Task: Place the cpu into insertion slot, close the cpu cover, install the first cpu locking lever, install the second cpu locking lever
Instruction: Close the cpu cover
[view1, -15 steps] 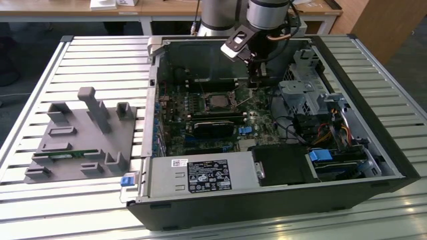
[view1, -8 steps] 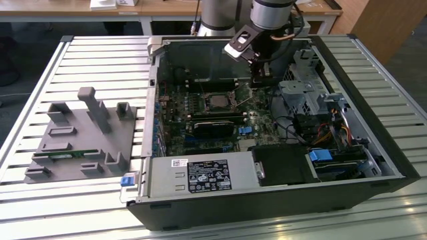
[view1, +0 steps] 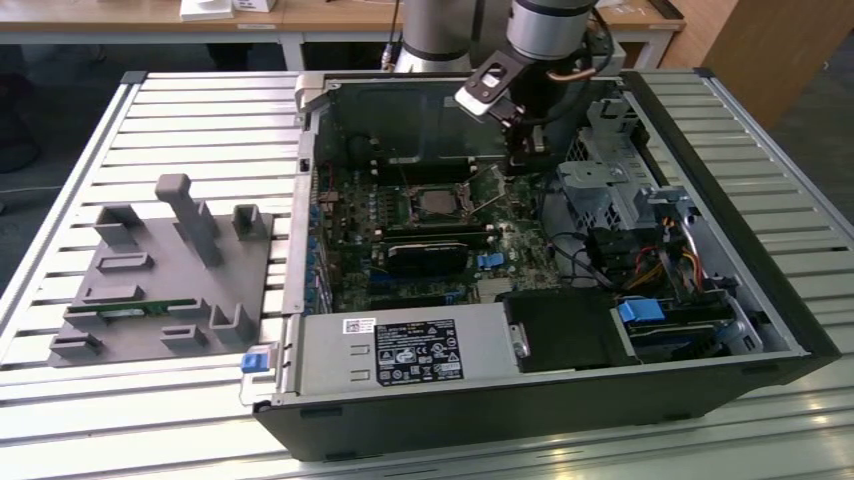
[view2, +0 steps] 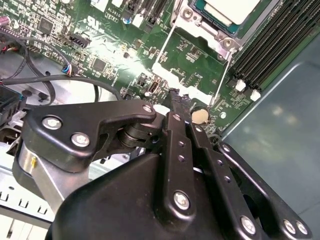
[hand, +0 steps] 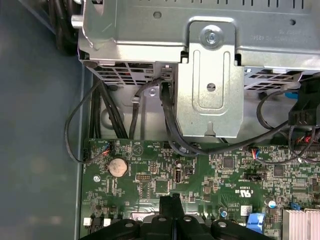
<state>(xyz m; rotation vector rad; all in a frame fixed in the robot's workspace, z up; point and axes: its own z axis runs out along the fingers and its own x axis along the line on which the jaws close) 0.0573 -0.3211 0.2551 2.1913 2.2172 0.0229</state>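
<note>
One small square cpu (view2: 231, 7) with a dull silver-grey metal top sits in the black-framed square insertion slot (view1: 408, 200), so we judge the black end effector (view2: 173, 96), pressed together and empty, hovers beside it to reach the thin wire lever (view2: 164, 46).

The exterior view overlooks the open case (view1: 534, 425); both wrist views peer closely past the claw (view2: 173, 95) (hand: 171, 199) at its motherboard (view2: 100, 45) (hand: 220, 172).

Cpu (view2: 231, 9) cut off by picture edge; tool (view2: 172, 97) body hides board (view2: 125, 45).
</note>
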